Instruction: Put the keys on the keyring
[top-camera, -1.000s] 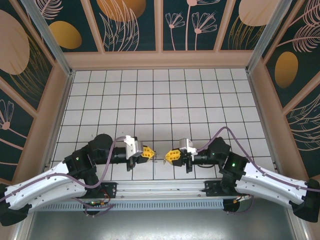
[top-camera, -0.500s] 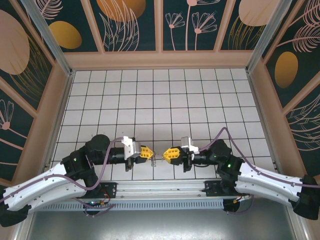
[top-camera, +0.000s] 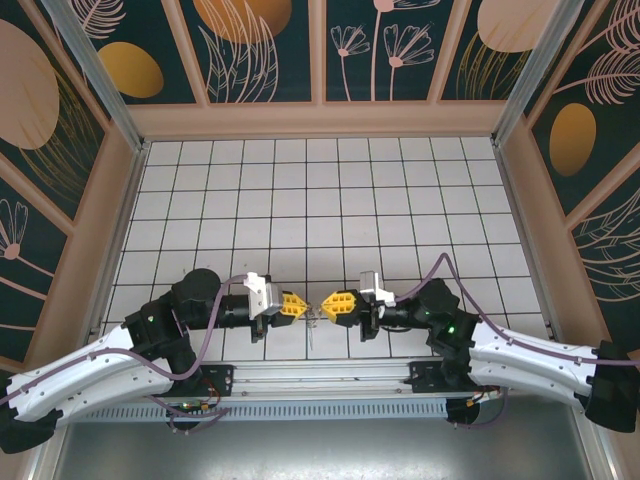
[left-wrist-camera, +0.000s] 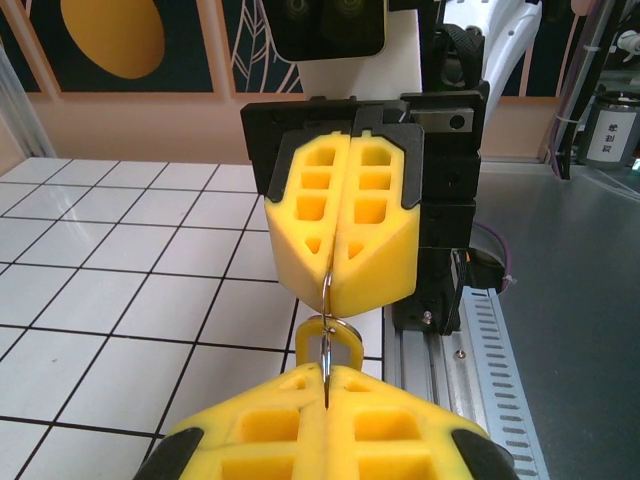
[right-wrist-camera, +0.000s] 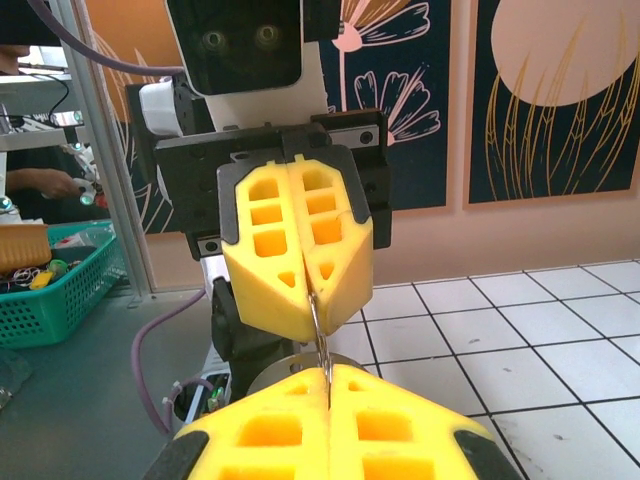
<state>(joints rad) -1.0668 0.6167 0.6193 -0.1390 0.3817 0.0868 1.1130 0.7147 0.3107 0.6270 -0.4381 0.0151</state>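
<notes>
Jaws of left gripper tight on thin keyring; right gripper, seemingly, likewise.

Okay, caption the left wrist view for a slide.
Left gripper and right gripper meet tip to tip over the tiled table, both pinching one thin metal piece.

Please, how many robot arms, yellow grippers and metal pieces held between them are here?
Robot arms: 2, left arm, right arm
Yellow grippers: 2, left gripper, right gripper
Metal piece pinched between them: 1
Total: 5
</notes>
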